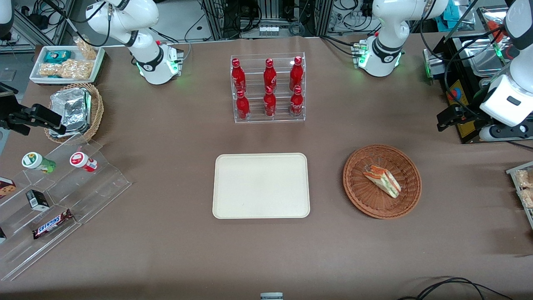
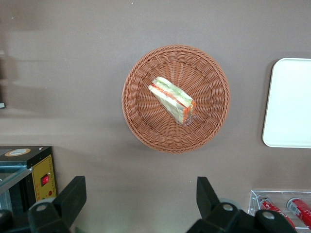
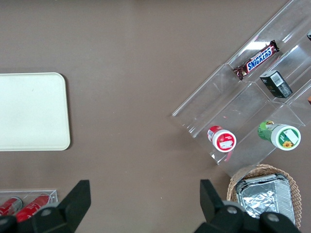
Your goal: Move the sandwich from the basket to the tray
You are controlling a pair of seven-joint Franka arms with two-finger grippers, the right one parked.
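The sandwich (image 1: 382, 181) (image 2: 172, 99), a wrapped wedge with red, orange and green layers, lies in the round reddish-brown basket (image 1: 349, 183) (image 2: 132, 114). Beside the basket, toward the parked arm's end, sits the cream tray (image 1: 261, 185) (image 2: 291, 102) (image 3: 29, 111) with nothing on it. My gripper (image 1: 444, 121) (image 2: 141, 196) hangs high above the table at the working arm's end, farther from the front camera than the basket. It is open wide, with only bare table between its fingers (image 2: 73, 194).
A clear rack of red bottles (image 1: 268, 89) stands farther from the front camera than the tray. Black and yellow equipment (image 1: 460, 93) (image 2: 29, 174) sits by my gripper. At the parked arm's end are a stepped acrylic stand (image 1: 62, 183), a tan basket of foil packs (image 1: 77, 110) and a white snack tray (image 1: 66, 64).
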